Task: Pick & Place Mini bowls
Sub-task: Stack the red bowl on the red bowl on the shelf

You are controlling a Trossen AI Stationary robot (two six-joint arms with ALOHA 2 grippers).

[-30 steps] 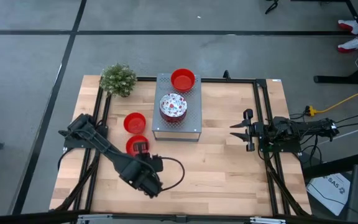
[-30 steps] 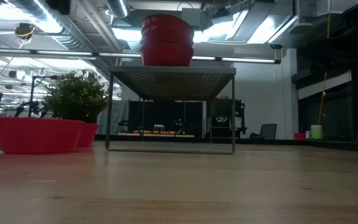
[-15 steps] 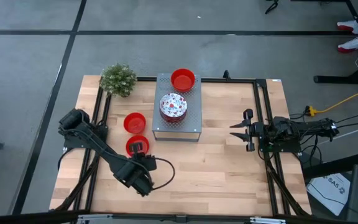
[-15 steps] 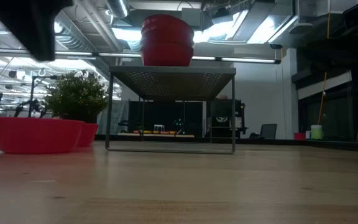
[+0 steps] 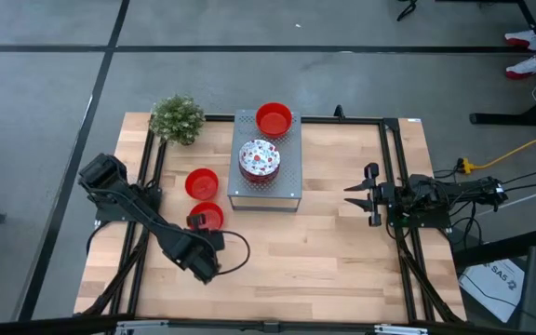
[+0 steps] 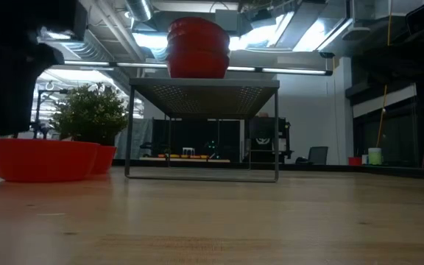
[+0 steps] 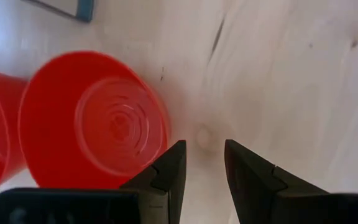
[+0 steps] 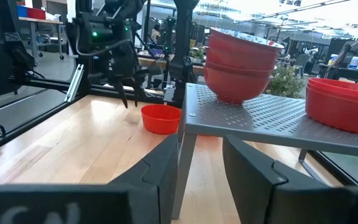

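Note:
Two plain red mini bowls stand on the wood table, one [image 5: 201,182] farther and one [image 5: 212,216] nearer; in the low view the nearer one [image 6: 43,158] is at the left. My left gripper [image 7: 202,165] is open and points steeply down beside the near bowl [image 7: 95,137], over bare wood. One finger [image 7: 174,163] is close to the bowl's rim; I cannot tell whether it touches. A speckled bowl stack [image 5: 260,158] and a red bowl [image 5: 274,119] sit on the grey perforated box [image 5: 287,181]. My right gripper [image 5: 368,194] waits open at the table's right.
A small green plant [image 5: 177,119] stands at the far left corner. Black rails [image 5: 391,177] frame the table's sides. The box stands on thin legs [image 6: 129,132] with a gap under it. Bare wood [image 5: 314,251] lies between the two arms and along the near edge.
My left gripper has come down toward the near red bowl and shifted a little toward the table's left edge, its arm dropping into the low view's upper left. Its finger gap looks the same. The bowls have kept still.

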